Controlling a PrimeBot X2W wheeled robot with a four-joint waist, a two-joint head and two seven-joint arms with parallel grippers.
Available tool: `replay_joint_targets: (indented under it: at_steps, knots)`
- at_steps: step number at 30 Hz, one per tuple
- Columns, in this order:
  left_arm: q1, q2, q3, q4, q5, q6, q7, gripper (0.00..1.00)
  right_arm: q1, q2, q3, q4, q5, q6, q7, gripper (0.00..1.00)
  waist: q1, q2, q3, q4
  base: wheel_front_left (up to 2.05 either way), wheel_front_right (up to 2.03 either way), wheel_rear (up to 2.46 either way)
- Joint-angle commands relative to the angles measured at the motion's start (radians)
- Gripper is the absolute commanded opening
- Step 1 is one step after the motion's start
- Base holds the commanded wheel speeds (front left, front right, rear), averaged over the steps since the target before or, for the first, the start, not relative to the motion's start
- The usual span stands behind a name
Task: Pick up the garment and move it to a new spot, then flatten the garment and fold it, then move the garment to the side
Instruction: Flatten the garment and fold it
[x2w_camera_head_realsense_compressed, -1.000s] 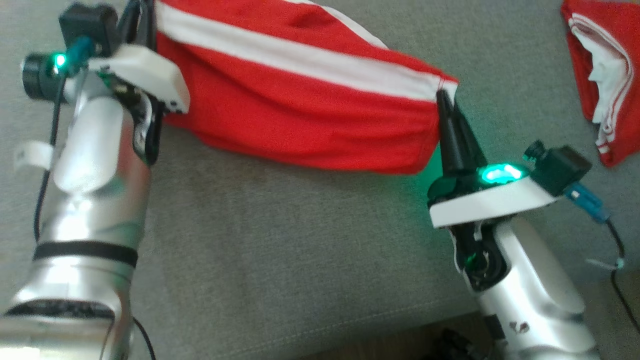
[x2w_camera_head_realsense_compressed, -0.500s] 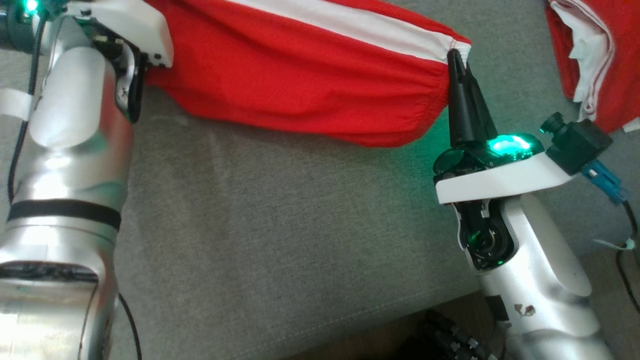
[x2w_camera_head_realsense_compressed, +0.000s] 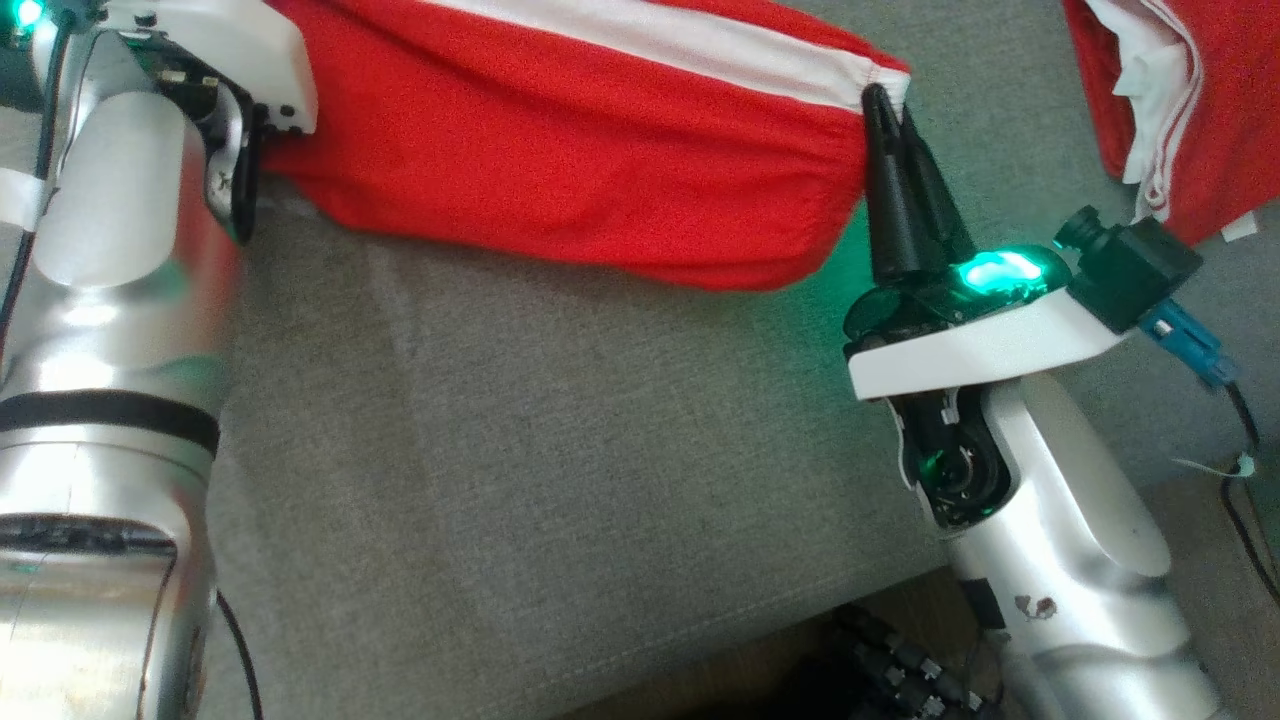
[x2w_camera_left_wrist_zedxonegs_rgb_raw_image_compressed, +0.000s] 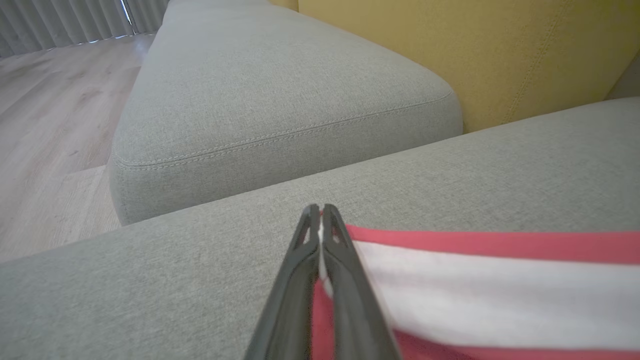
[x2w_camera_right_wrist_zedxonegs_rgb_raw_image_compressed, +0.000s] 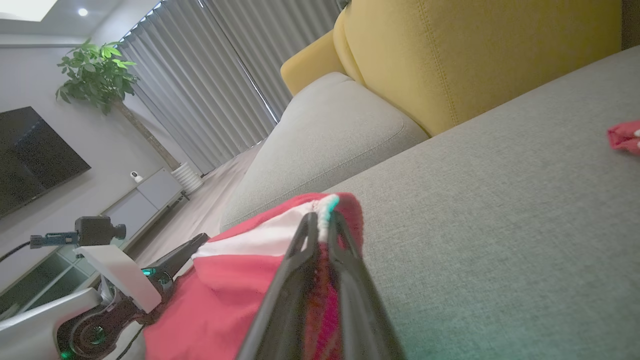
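Garment (x2w_camera_head_realsense_compressed: 560, 150) stretched between our left claw (x2w_camera_left_wrist_zedxonegs_rgb_raw_image_compressed: 320, 212) and right claw (x2w_camera_head_realsense_compressed: 888, 100), both clenched on its edge; we judged even tension while lowering would flatten it.

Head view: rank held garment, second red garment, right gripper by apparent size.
1. Held garment.
2-3. Second red garment, cropped by the frame, and right gripper, nearer the camera, look alike: unranked.

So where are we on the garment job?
Done: pickup. The left gripper and right gripper are each shut on an end of the red garment. In hand: it is held stretched between them over the grey cushion, for the move or the laying out. Left: flattening, folding, moving it to the side; no fold shows yet.
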Motion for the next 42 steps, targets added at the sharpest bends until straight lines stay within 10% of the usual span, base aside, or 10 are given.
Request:
replay_joint_targets:
  at_steps: [1,13,32,33,35,42]
  knots:
    - [-0.027,0.036,0.011,-0.035,0.000,0.007,-0.005,1.00,-0.007,0.008,0.013,-0.022,-0.011,0.004,-0.011,1.00,-0.0001,0.0000,0.000,0.004,0.00,0.00,0.00]
    - [0.050,0.013,0.024,-0.115,-0.038,0.001,-0.005,1.00,0.017,0.008,-0.107,-0.019,-0.105,0.004,-0.011,1.00,-0.0001,0.0000,-0.049,0.043,0.00,0.00,0.00]
    - [0.100,0.020,-0.014,0.151,-0.056,-0.037,0.064,1.00,0.100,0.008,-0.182,-0.006,-0.166,0.004,-0.011,1.00,-0.0001,0.0000,-0.098,0.044,0.00,0.00,0.00]
    - [0.097,0.020,-0.017,0.164,-0.056,-0.038,0.076,0.82,0.099,0.008,-0.180,-0.007,-0.167,0.004,-0.011,1.00,-0.0001,0.0000,-0.099,0.043,0.00,0.00,0.00]
    - [0.097,0.017,-0.019,0.188,-0.061,-0.045,0.096,0.00,0.100,0.008,-0.178,-0.007,-0.168,0.004,-0.011,1.00,-0.0001,0.0000,-0.106,0.042,0.00,0.00,0.00]
    - [0.135,0.007,0.001,0.211,-0.100,-0.043,0.052,0.00,0.121,0.008,-0.186,0.014,-0.187,0.004,-0.011,1.00,-0.0001,0.0000,-0.159,0.063,0.00,0.00,0.00]
